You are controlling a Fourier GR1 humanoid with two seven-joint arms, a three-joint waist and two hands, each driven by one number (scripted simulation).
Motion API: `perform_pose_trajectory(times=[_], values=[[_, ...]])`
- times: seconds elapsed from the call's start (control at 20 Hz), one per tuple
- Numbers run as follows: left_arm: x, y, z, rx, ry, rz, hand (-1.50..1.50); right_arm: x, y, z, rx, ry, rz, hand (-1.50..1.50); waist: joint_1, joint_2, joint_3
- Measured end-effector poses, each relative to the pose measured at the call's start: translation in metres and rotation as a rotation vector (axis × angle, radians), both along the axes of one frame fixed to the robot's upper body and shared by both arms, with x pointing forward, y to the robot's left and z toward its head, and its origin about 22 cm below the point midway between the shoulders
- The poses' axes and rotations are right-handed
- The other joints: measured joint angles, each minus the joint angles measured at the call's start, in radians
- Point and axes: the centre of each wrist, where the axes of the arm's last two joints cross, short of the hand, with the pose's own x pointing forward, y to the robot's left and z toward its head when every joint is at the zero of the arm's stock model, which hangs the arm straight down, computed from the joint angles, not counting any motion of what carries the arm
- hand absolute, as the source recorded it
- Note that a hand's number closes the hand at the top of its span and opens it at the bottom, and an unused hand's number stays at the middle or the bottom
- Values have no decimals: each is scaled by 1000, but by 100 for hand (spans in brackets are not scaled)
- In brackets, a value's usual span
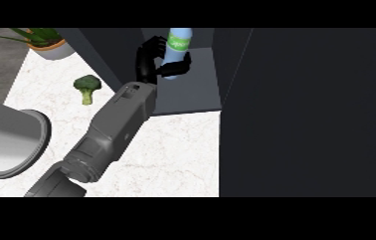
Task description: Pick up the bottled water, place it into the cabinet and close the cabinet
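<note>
The bottled water (178, 44) is pale blue with a green label and stands nearly upright inside the open cabinet, over its grey shelf (189, 92). My left hand (149, 60) is shut on the bottle from its left side, with the thumb across the lower part. The grey forearm runs back to the lower left of the view. The bottle's lower end shows just below the fingers, but I cannot tell whether it rests on the shelf. The cabinet's dark door (301, 114) stands open and fills the right of the view. The right hand does not show.
A broccoli floret (87, 87) lies on the white marble counter (172, 149) left of the forearm. A potted plant (46, 42) stands at the far left corner. A round grey metal vessel (18, 144) sits at the left edge.
</note>
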Motion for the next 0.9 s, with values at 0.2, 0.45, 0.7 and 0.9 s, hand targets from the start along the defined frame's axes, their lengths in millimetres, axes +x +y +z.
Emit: perform_pose_trajectory(times=[0.2, 0.45, 0.7, 0.9], values=[[4, 5, 3, 84, -23, 26, -150, 0, -1, 0, 0, -6, 5, -150, -8, 3, 0], [10, 8, 11, 166, -62, 54, -150, 2, -2, -2, 4, -5, 25, -150, -16, 7, 0], [12, 7, 14, 183, -82, 62, -150, 1, 0, -2, 15, 1, 43, -150, -20, 10, 0], [14, -2, 23, 135, -118, -12, -150, 2, -2, -3, 11, 1, 50, -150, -16, 9, -1]])
